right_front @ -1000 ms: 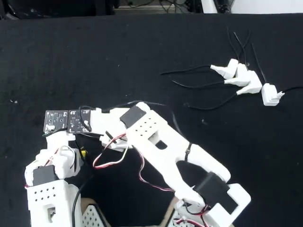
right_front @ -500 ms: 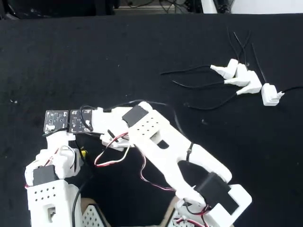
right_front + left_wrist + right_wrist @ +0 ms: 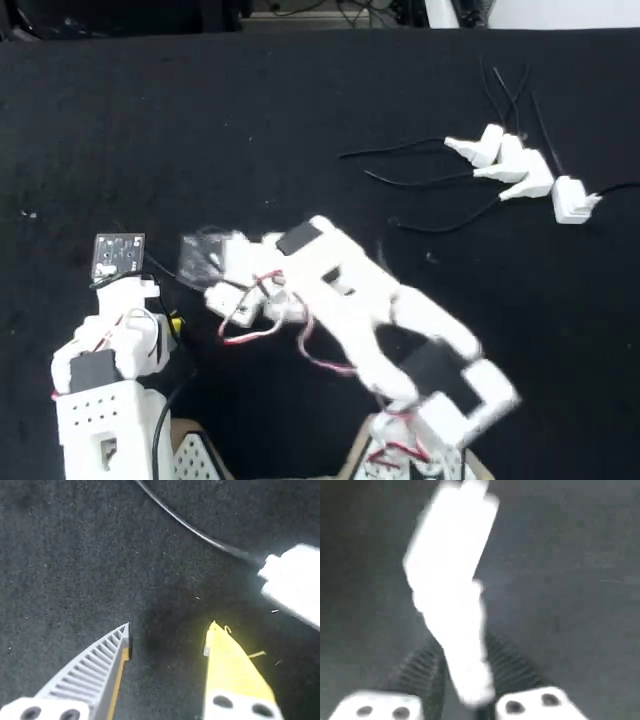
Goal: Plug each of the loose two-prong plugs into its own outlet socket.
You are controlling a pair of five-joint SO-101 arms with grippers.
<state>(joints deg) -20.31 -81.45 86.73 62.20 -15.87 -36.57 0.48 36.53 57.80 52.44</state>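
Note:
The black square at the left is the camera board on my left arm's wrist. A second camera board, blurred, sits to its right on the wrist of my right gripper (image 3: 228, 268). In the right wrist view that gripper (image 3: 462, 650) is shut on a long white plug (image 3: 452, 580). The left wrist view shows my left gripper open over bare table, with a blurred white piece (image 3: 295, 587) on a black cord (image 3: 190, 527) beside it.
Several loose white plugs (image 3: 515, 165) with thin black cords (image 3: 420, 180) lie in a cluster at the back right, the outermost a squarish plug (image 3: 572, 198). Red and white wires (image 3: 260, 320) hang along the right arm.
My right arm has swung to the right with the plug in its grip, and the right camera board has moved away from the left one with it. The left arm has stayed put.

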